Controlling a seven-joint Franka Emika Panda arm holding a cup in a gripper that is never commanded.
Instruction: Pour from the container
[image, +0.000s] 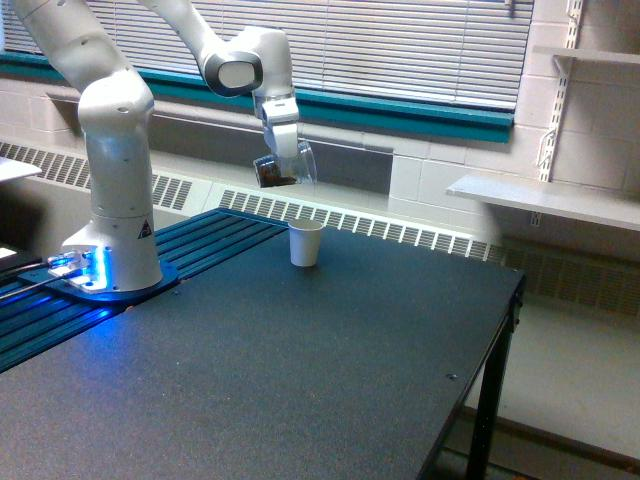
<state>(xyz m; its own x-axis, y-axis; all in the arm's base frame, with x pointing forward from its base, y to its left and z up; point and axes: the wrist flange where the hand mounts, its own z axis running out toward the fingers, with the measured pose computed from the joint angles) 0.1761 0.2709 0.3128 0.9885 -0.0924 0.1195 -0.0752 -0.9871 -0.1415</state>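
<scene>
A dark table (300, 380) fills most of the exterior view, its far edge running along a wall heater under a window with closed blinds (400, 45). The white arm (115, 150) stands on a blue-lit base at the view's left, on a ribbed blue-black strip of the table, and reaches over toward the middle. Its gripper (283, 150) is nearly level and is clamped on the container (283, 168), a clear cup tipped on its side with brown pieces gathered at its lower left end; the mouth seems to face the view's right, though the clear rim is hard to make out. The container hangs in the air above and slightly left of a white paper cup (305, 243), which stands upright on the table, well apart from it.
</scene>
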